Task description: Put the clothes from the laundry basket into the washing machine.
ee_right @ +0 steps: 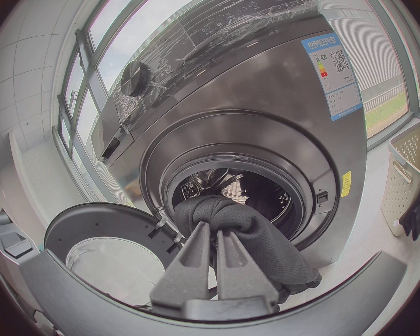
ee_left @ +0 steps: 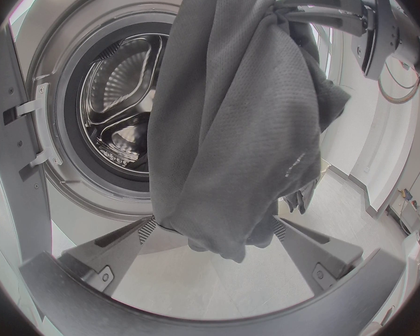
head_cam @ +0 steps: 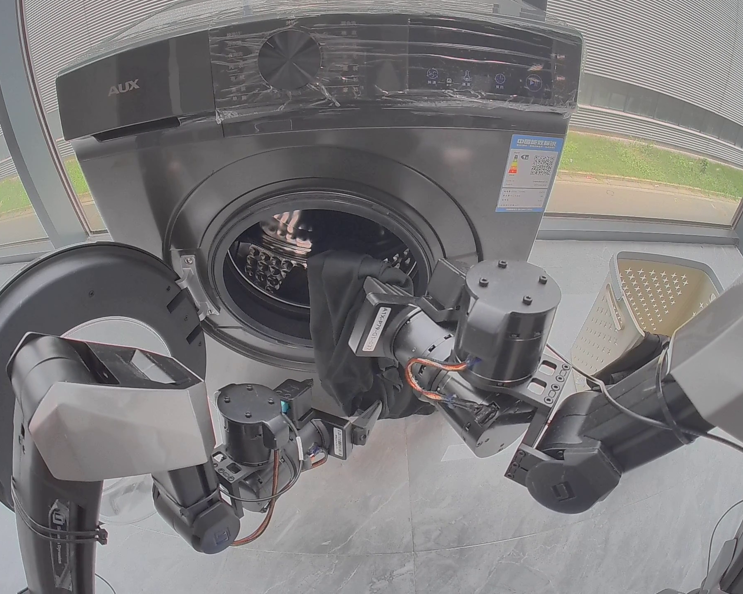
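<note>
Low before the machine, the left gripper hangs with fingers spread wide, the lower end of a dark grey mesh garment dangling between them. Higher, the right gripper pinches the garment's top at the open drum mouth of the grey front-loading washing machine. Beyond, to the right, stands a cream perforated laundry basket.

Bright daylight comes through the windows behind the washing machine — shadows on the floor are soft. Glare lies on its wrapped panel and in the drum. Wrist views bend at the edges — corners dark.
</note>
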